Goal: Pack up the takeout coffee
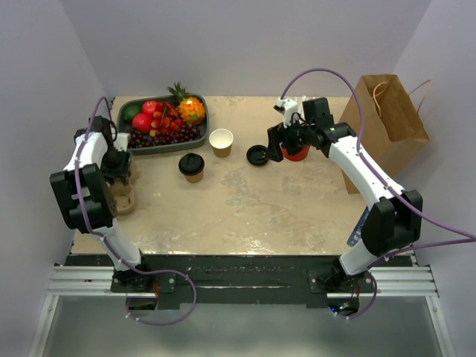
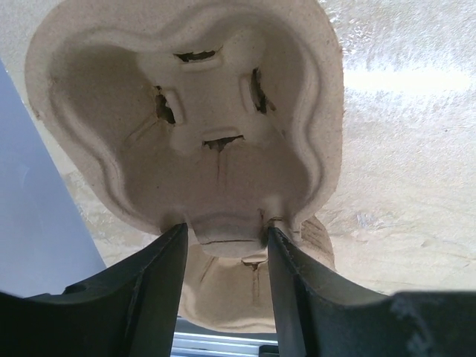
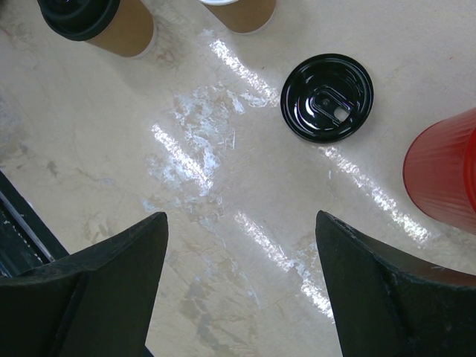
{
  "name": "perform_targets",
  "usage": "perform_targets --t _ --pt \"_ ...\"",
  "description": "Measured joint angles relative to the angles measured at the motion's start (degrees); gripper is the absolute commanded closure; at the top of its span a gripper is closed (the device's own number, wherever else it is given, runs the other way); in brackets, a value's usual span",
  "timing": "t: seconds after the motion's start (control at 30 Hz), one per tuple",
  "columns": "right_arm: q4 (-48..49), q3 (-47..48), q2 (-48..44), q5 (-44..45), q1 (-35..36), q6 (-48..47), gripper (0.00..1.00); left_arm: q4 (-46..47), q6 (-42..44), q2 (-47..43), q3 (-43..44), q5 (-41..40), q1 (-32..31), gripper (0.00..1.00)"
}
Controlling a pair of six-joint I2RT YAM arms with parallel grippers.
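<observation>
The takeout coffee [image 1: 192, 166], a small paper cup with a black lid, stands upright mid-table; its lidded top shows in the right wrist view [image 3: 95, 22]. My left gripper [image 1: 119, 172] is at the table's left edge, closing on a ridge of a tan pulp cup carrier [image 1: 123, 199], which fills the left wrist view [image 2: 186, 126] with the gripper [image 2: 227, 236] closing on its near wall. My right gripper [image 1: 281, 145] is open and empty [image 3: 242, 219], above bare table to the right of the coffee.
A lidless look-alike cup [image 1: 221, 141] stands behind the coffee. A loose black lid [image 1: 257, 155] [image 3: 327, 97] and a red cup [image 1: 296, 153] [image 3: 445, 171] lie near my right gripper. A fruit tray [image 1: 167, 148] is back left, a brown paper bag [image 1: 387, 126] at right.
</observation>
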Motion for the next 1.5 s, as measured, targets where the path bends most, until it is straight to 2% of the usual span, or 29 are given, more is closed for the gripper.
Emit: perform_targets --t 0.4,0.8,0.93,1.17,1.3,1.33,1.4,1.5 --pt "0.00 0.00 0.00 0.00 0.00 -0.15 0.17 0.02 -0.11 0.50 0.04 1.20 0.35 0.59" --pt "-0.09 0.00 0.00 0.07 0.00 -0.66 0.17 -3.56 0.07 -2.86 1.53 1.90 1.07 0.83" --pt "-0.20 0.11 0.11 0.00 0.00 -0.63 0.17 -5.01 0.76 -5.01 3.69 3.37 1.27 0.95" --pt "-0.24 1.57 2.73 -0.94 0.00 -0.50 0.17 -4.22 6.49 -5.68 3.15 4.66 2.62 1.00" --pt "-0.42 1.62 3.30 -1.40 0.00 -0.42 0.17 -12.48 10.40 -0.48 9.90 19.54 4.94 1.00" --pt "-0.39 1.62 3.30 -1.42 0.00 -0.37 0.17 -12.87 10.45 0.57 10.82 20.79 5.40 1.00" --pt "-0.33 1.62 3.28 -1.46 0.00 -0.17 0.17 -12.15 9.75 1.40 10.60 19.34 5.97 1.00" --pt "-0.28 1.60 3.28 -1.55 0.00 0.04 0.17 -8.74 9.11 0.52 8.31 12.33 6.16 1.00"
